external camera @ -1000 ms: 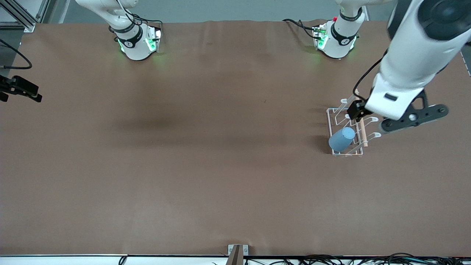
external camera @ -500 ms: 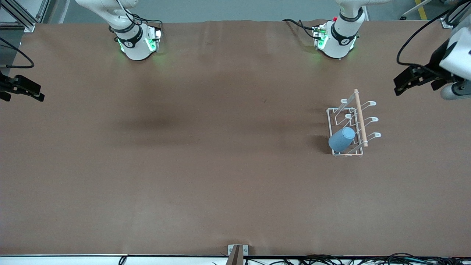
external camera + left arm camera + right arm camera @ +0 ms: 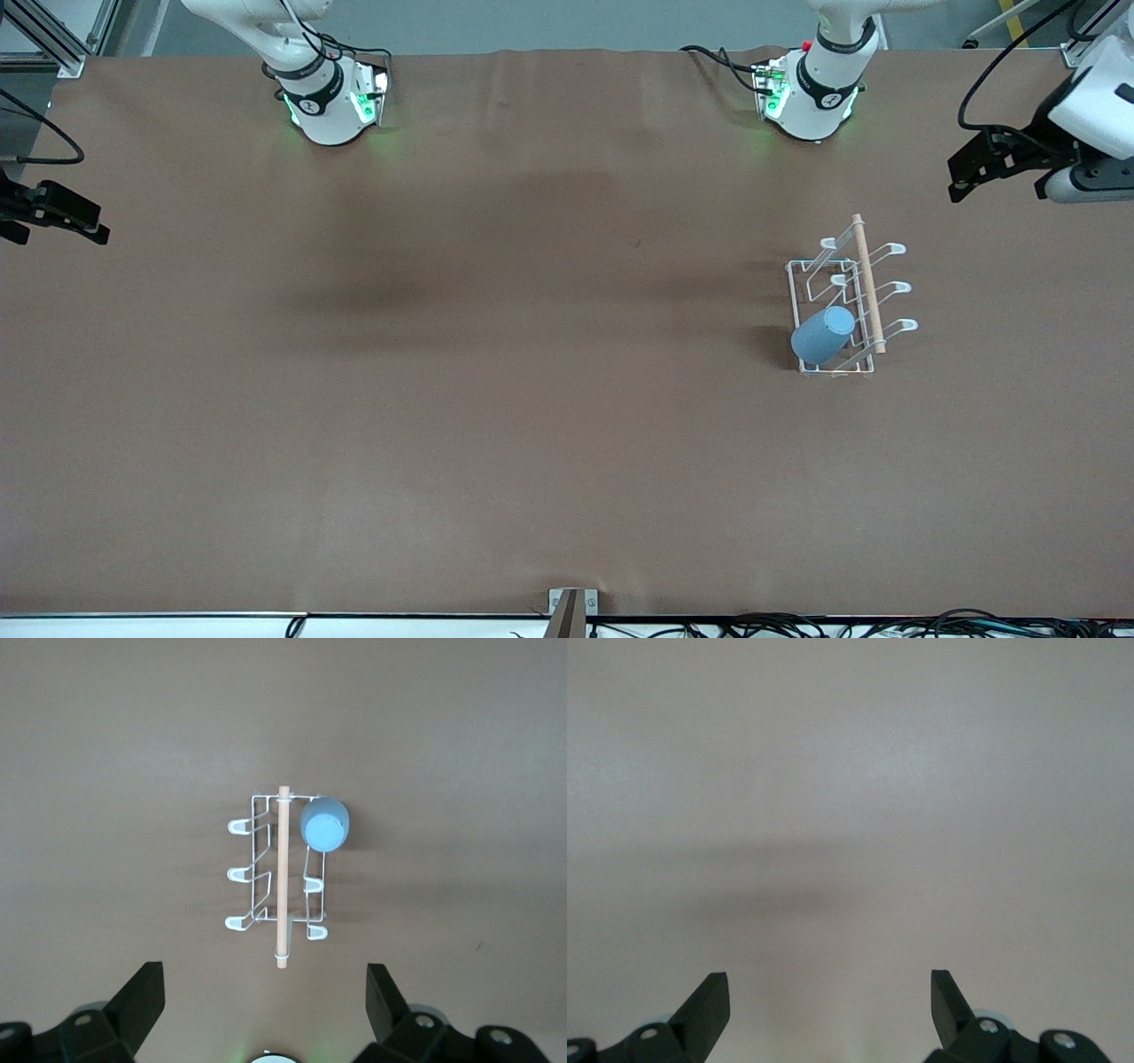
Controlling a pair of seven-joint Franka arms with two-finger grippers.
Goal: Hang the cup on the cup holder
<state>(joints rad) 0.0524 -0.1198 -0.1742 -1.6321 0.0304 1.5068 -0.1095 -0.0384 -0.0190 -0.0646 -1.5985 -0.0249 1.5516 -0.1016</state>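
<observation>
The light-blue cup [image 3: 824,334] sits upside down and tilted on a prong of the white wire cup holder [image 3: 866,283], at the holder's end nearer the front camera. In the left wrist view the cup [image 3: 324,824] shows its closed base, beside the holder's wooden rod [image 3: 283,886]. My left gripper [image 3: 266,979] is open and empty, high up at the left arm's end of the table [image 3: 1076,182], well apart from the holder. My right gripper [image 3: 830,988] is open and empty over bare table and waits at the right arm's end [image 3: 62,214].
The brown table cover [image 3: 532,399] bears only the holder and cup. The two arm bases [image 3: 328,97] [image 3: 811,89] stand at the edge farthest from the front camera. Cables lie along the nearest edge.
My left arm has pulled up and away from over the cup holder to its end of the table. The cup stays on its prong. The right arm has barely moved.
</observation>
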